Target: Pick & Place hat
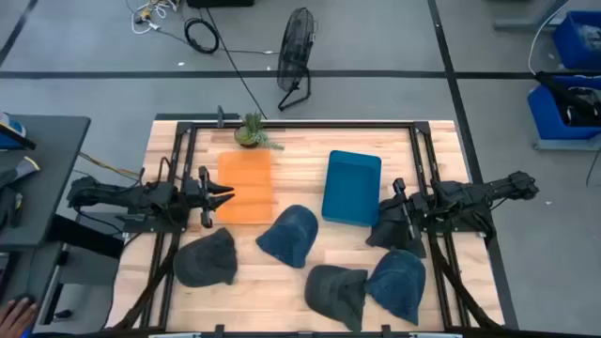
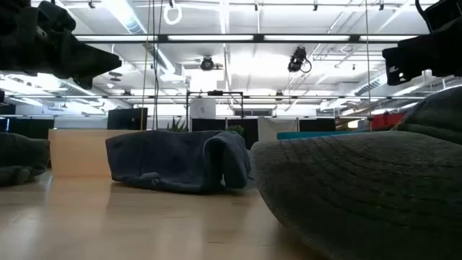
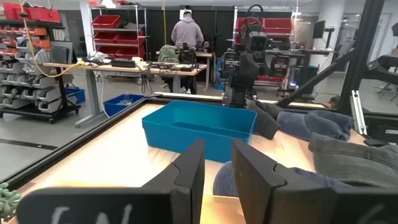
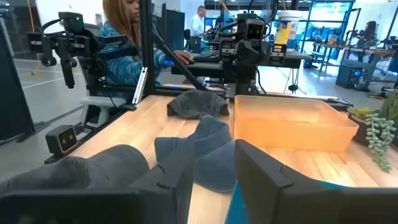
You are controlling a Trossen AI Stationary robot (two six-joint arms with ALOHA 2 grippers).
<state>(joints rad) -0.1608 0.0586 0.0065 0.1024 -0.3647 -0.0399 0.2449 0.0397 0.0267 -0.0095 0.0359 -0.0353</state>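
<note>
Hats, five of them, lie loose on the wooden bench [image 1: 300, 178]: a blue hat [image 1: 289, 235] at centre, just below the gap between the two bins, a grey hat [image 1: 207, 258] to its left, a dark hat [image 1: 336, 293] and a second blue hat [image 1: 399, 284] at lower right, another dark hat under the right tool. Blue bin [image 1: 351, 188] and orange bin [image 1: 245, 186] sit side by side. Left tool [image 1: 218, 195] hovers at the orange bin's edge, fingers spread, empty. Right tool [image 1: 387, 228] beside the blue bin, spread, empty. Small plant [image 1: 251, 131] at the far edge.
</note>
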